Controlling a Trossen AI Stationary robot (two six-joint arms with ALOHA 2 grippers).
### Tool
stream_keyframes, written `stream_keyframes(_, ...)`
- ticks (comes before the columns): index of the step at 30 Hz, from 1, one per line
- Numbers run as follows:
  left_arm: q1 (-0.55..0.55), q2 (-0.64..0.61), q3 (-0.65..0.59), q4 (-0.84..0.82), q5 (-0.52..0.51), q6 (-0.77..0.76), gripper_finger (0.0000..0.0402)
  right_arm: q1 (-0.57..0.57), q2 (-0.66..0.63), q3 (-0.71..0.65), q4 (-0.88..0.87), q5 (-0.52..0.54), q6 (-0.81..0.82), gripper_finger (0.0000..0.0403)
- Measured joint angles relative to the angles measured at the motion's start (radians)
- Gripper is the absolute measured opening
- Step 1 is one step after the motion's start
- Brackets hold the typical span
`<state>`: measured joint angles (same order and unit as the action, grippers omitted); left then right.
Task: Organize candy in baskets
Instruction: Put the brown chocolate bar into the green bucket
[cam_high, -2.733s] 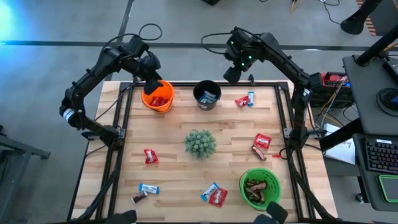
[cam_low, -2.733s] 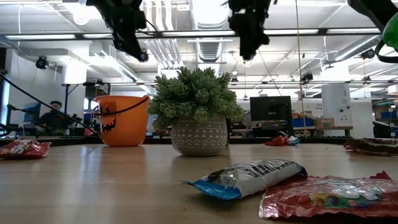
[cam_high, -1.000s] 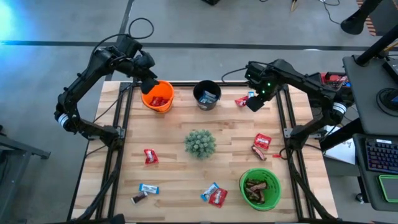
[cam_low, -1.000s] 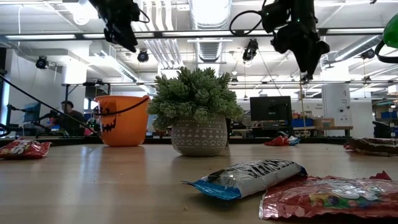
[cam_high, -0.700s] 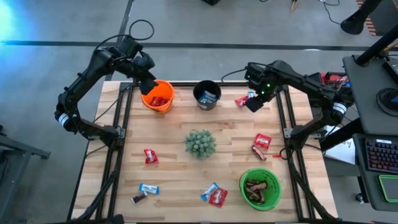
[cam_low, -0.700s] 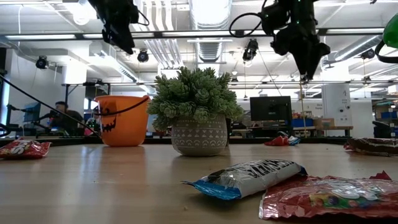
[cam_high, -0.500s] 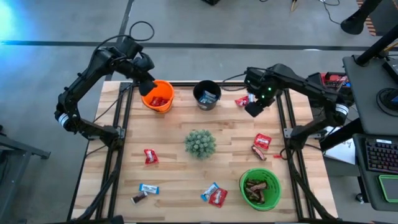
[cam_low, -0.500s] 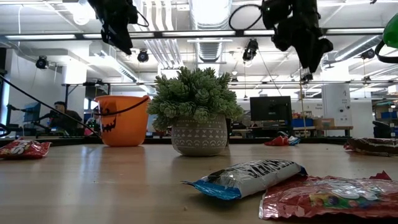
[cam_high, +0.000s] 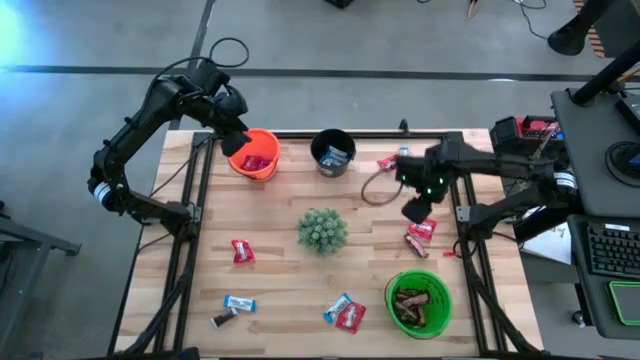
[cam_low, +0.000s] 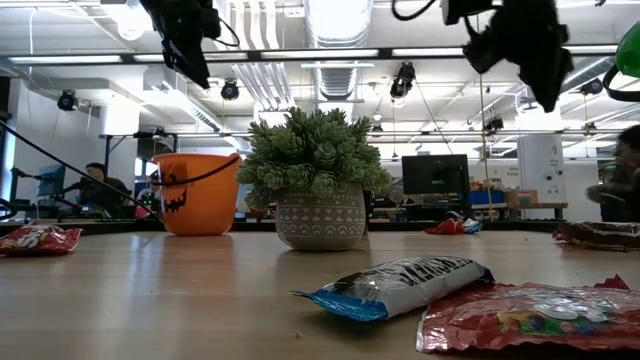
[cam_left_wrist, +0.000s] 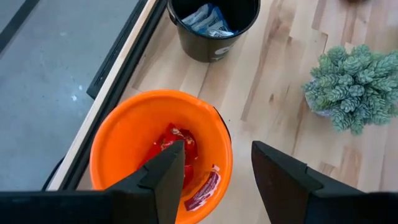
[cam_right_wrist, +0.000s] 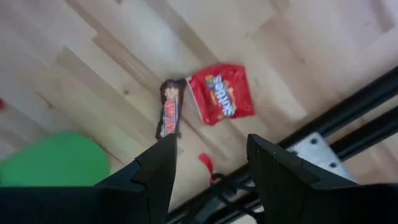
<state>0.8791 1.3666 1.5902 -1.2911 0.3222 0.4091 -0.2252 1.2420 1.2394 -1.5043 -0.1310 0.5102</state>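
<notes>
Wooden worktop (cam_high: 280, 270) carries loose candy: roughly ten bars unsorted. Orange basket (cam_high: 254, 155), black basket (cam_high: 333, 153) and green basket (cam_high: 418, 303) each hold some. Left pincer (cam_high: 236, 143) hangs apart, empty, over orange; right pincer (cam_high: 414, 211) apart above a red pack (cam_right_wrist: 220, 92).

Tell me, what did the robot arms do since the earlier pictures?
The right gripper swung from behind the black bucket across the table's right side and now hangs open over the red candy and brown bar. It grabbed nothing. The left gripper stayed open over the orange bucket. No candy moved.
</notes>
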Motion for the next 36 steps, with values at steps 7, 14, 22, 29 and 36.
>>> stream_keyframes(7,0.0,0.0,0.0,0.0,0.001,0.0,0.0168,0.137,-0.064,-0.17,0.173,0.0,0.137,0.0185)
stream_keyframes(14,0.0,0.0,0.0,-0.008,0.002,-0.027,0.0168,0.241,-0.087,-0.309,0.285,-0.017,0.246,0.0185)
stream_keyframes(22,0.0,0.0,-0.001,-0.016,0.002,-0.033,0.0168,0.303,-0.088,-0.443,0.466,-0.038,0.313,0.0185)
stream_keyframes(29,0.0,0.0,-0.001,-0.016,0.002,-0.034,0.0168,0.309,-0.081,-0.506,0.528,-0.05,0.322,0.0185)
stream_keyframes(36,0.0,0.0,-0.001,-0.022,0.002,-0.037,0.0168,0.308,-0.079,-0.554,0.627,-0.053,0.345,0.0185)
